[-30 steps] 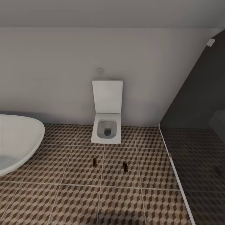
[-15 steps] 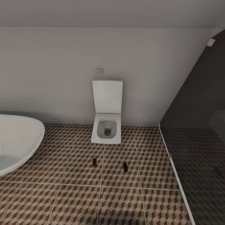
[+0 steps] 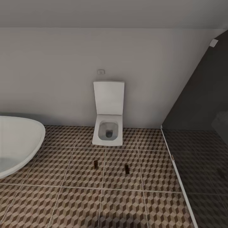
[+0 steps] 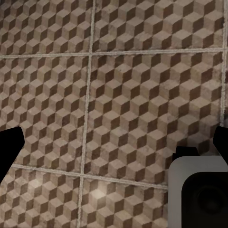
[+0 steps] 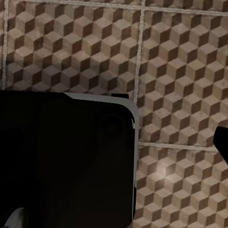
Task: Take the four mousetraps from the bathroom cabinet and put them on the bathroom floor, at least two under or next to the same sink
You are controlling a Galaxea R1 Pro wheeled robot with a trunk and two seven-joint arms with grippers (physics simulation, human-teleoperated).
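Two mousetraps (image 3: 95, 163) (image 3: 127, 168) lie small and blurry on the bathroom floor (image 3: 79, 202) before the toilet (image 3: 108, 126); the bathtub (image 3: 19, 142) is cut off. The left claw (image 4: 114, 145) is spread wide; I cannot tell the right claw's state.

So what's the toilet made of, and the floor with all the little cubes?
The toilet looks like glossy white ceramic: smooth, plain, softly shaded. The floor looks like matte printed tiles, probably ceramic: the brown-and-beige cube pattern is cut by pale grout lines. It is a render, so both are guesses.
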